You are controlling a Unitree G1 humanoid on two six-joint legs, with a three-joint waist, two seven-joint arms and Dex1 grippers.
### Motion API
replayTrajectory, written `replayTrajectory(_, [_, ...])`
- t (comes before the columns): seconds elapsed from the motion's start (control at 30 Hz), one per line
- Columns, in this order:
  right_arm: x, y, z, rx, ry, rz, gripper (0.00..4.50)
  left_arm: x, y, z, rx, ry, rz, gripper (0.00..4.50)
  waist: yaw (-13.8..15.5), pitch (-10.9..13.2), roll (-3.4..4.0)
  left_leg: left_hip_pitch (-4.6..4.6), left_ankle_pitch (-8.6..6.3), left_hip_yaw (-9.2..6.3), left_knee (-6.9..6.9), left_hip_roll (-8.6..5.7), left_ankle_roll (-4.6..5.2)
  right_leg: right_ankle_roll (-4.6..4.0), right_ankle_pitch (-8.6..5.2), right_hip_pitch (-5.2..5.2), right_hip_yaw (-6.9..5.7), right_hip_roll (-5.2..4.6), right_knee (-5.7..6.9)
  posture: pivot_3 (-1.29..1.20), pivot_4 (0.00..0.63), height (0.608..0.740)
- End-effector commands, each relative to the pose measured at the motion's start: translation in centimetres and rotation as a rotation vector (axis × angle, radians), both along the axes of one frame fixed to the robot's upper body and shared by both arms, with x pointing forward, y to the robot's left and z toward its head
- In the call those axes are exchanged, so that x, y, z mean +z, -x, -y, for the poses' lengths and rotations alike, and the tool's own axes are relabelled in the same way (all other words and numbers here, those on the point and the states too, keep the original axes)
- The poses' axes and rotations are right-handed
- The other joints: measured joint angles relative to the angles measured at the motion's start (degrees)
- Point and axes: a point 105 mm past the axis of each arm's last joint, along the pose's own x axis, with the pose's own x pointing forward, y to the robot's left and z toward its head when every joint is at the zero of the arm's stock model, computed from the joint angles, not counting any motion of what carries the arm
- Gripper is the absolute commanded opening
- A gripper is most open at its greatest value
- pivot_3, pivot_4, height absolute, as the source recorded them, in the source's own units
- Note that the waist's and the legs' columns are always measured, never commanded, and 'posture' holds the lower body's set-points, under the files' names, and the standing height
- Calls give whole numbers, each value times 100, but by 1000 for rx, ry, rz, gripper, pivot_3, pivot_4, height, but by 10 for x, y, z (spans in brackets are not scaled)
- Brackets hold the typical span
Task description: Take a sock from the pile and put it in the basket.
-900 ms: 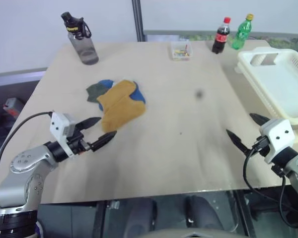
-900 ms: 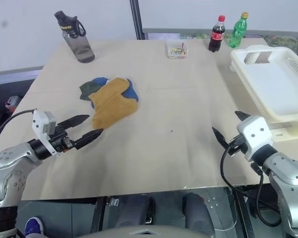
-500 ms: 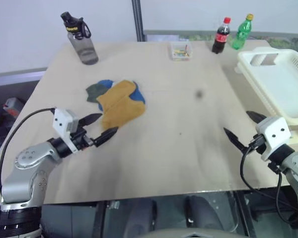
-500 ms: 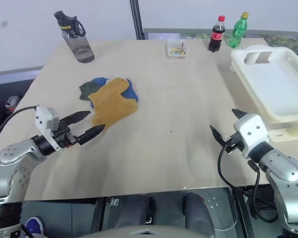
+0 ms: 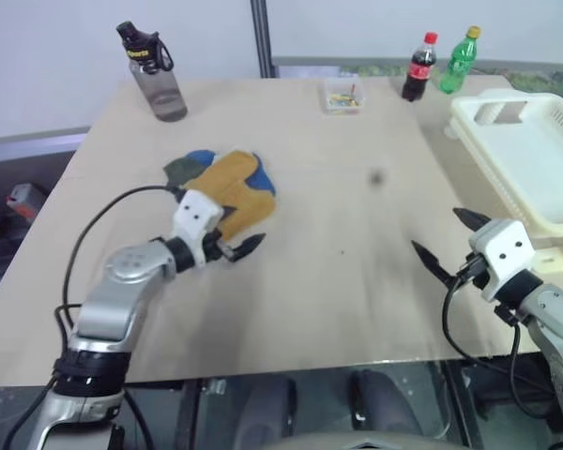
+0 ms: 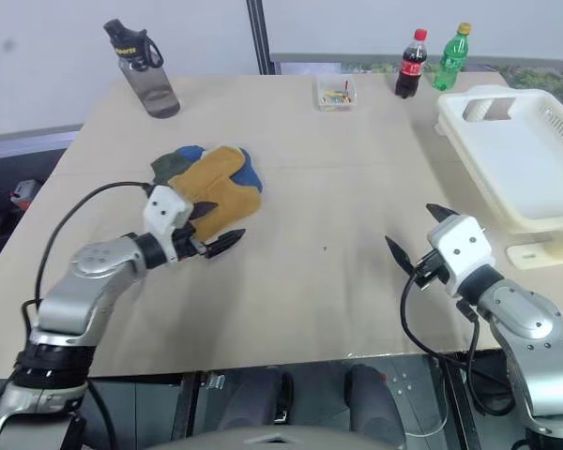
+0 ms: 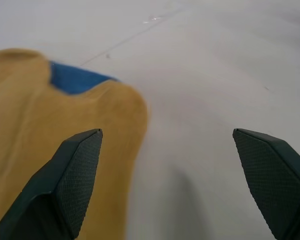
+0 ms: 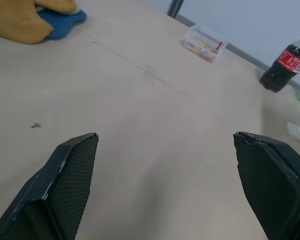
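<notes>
One mustard-yellow flat sock tops the loose pile of socks, its long axis running toward the left tool, held spread at its near end. The right tool is held spread beside the cream-white perforated plastic basket at the worktop's right edge.

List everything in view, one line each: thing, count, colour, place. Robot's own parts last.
table: one, light tan, under everything.
pile: one heap of socks, mustard yellow on top, blue and dark green beneath, left half of the table.
basket: one, cream-white, right edge of the table.
water bottle: one, smoky grey with black cap, far left corner.
small clear box: one, coloured bits inside, far edge, middle.
cola bottle: one, dark with red cap, far edge.
green bottle: one, yellow cap, right of the cola bottle.
left hand: black fingers open, at the pile's near edge.
right hand: black fingers open, above bare table near the basket.
</notes>
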Motion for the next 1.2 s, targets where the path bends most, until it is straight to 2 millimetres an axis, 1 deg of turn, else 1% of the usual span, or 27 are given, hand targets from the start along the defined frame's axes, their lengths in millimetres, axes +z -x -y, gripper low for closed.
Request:
replayTrajectory(0.03, [14, 4, -9, 25, 2, 77, 4500, -5, -23, 8, 73, -29, 5, 4225, 0, 1, -2, 0, 0, 0, 0, 0, 0, 3, 2, 0, 0, 0, 0, 0, 150, 740])
replayTrajectory(0.1, [17, 8, -16, 60, -3, 100, 4500, -7, -29, 12, 89, -33, 4, 3693, -12, 2, -3, -2, 0, -2, 0, -1, 0, 4, 2, 0, -1, 1, 0, 0, 150, 740])
replayTrajectory(0.13, [18, 11, -21, 97, -6, 100, 4500, -9, -31, 13, 100, -33, 0, 3263, -24, 3, -3, -2, 0, -1, 0, -1, 0, 4, 3, -1, 0, 1, 0, 0, 150, 740])
replayTrajectory(0.17, [18, 14, -25, 130, -8, 98, 4500, -10, -33, 14, 107, -33, -4, 2704, -29, 2, -3, -3, 0, 0, 0, 0, 0, 4, 3, -1, 1, 1, 0, 0, 150, 740])
replayTrajectory(0.2, [19, 18, -29, 161, -14, 93, 4500, -11, -34, 16, 111, -32, -8, 2266, -28, 3, -4, -2, 0, -1, 0, 0, 0, 4, 3, -2, 2, 1, 0, 0, 150, 740])
replayTrajectory(0.3, [21, 25, -35, 209, -27, 88, 4500, -13, -36, 16, 137, -37, -9, 843, -15, 3, -4, -3, 0, -6, 0, 1, 0, 4, 3, -1, -1, 2, 0, 0, 150, 740])
replayTrajectory(0.6, [18, 27, -37, 230, -5, 77, 4500, -15, -40, 13, 187, -49, -19, 843, -8, 3, -5, 2, 1, -5, 1, 1, 0, 4, 3, 1, -1, 0, 6, 0, 150, 740])
replayTrajectory(0.7, [19, 26, -38, 232, -4, 81, 4500, -17, -38, 14, 179, -19, -48, 81, -9, 3, -5, 2, 1, -5, 1, 0, -1, 4, 3, 1, 0, 0, 6, 0, 150, 740])
replayTrajectory(0.77, [19, 25, -38, 232, -3, 82, 4500, -15, -33, 16, 148, -9, -43, 81, -9, 2, -5, 3, 1, -5, 1, 0, -1, 4, 3, 1, 0, 0, 6, 0, 150, 740])
replayTrajectory(0.97, [18, 24, -38, 227, -2, 84, 4500, -9, -1, 22, -37, 52, -87, 81, -23, 3, -5, 0, 0, -5, 0, 5, -1, 3, 3, -1, 0, -1, 6, 0, 150, 740])
replayTrajectory(1.07, [17, 24, -39, 227, -5, 83, 4500, -2, 27, 29, -198, 93, -128, 81, -21, 4, -6, -1, 0, -4, 0, 15, -1, 2, 2, -3, 0, -4, 5, 0, 150, 740])
replayTrajectory(1.17, [16, 24, -41, 230, -10, 81, 4500, 1, 54, 38, -339, 125, -209, 81, 0, 5, -8, -1, 0, -5, 0, 19, -1, -18, -10, -3, -1, -7, 4, 0, 150, 740])
replayTrajectory(1.2, [16, 24, -41, 231, -11, 80, 4500, 1, 60, 42, -374, 135, -233, 81, 5, 6, -9, -2, 0, -6, 0, 18, -1, -19, -11, -3, -2, -7, 4, 0, 150, 740])
